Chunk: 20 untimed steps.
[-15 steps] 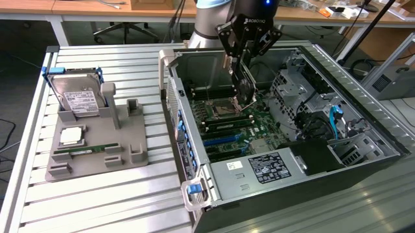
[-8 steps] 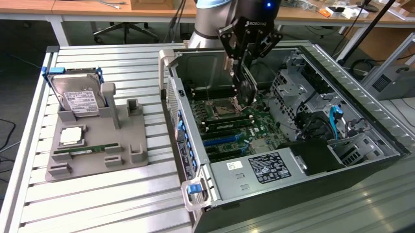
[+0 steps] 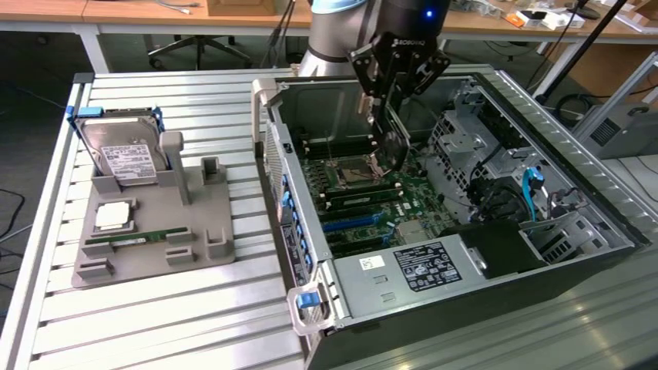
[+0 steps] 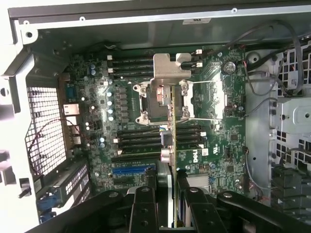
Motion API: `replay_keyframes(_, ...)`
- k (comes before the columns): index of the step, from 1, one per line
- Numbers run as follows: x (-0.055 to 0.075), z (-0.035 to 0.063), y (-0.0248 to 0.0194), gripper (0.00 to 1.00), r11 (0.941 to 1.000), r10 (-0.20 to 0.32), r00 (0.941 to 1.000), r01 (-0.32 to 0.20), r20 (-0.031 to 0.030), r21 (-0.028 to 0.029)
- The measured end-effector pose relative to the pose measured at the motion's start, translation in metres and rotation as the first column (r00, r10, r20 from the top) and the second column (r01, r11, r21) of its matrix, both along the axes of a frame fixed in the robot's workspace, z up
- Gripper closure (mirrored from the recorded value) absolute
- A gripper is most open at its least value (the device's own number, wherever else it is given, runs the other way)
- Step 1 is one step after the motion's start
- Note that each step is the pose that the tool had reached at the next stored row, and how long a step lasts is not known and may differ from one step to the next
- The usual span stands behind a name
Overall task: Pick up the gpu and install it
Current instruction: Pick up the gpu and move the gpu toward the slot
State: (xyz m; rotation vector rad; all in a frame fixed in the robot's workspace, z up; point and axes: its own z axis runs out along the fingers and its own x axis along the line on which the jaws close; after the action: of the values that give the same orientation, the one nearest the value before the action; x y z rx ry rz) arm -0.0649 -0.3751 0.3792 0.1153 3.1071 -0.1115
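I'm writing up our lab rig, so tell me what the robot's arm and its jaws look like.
The arm is a fat silver-grey cylinder with a light blue cap. Its wrist unit is black, with white Robotiq lettering and a small blue light. The jaws are black linkage bars joined by round pivots.

Wooden desks (image 3: 41,9), office chair (image 3: 196,48)

The arm (image 3: 337,31) reached down from the back of the exterior view with its wrist pointed steeply downward, and the gripper (image 3: 389,108) hung low, its two black fingers (image 4: 144,206) closed partway on the gpu (image 3: 387,142), gripping it edge-on.
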Motion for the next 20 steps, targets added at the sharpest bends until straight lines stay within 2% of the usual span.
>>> replay_keyframes(20, 0.016, -0.0089, 0.0000, 0.73, 1.0000, 0.000, 1.0000, 0.000, -0.0001, -0.0018)
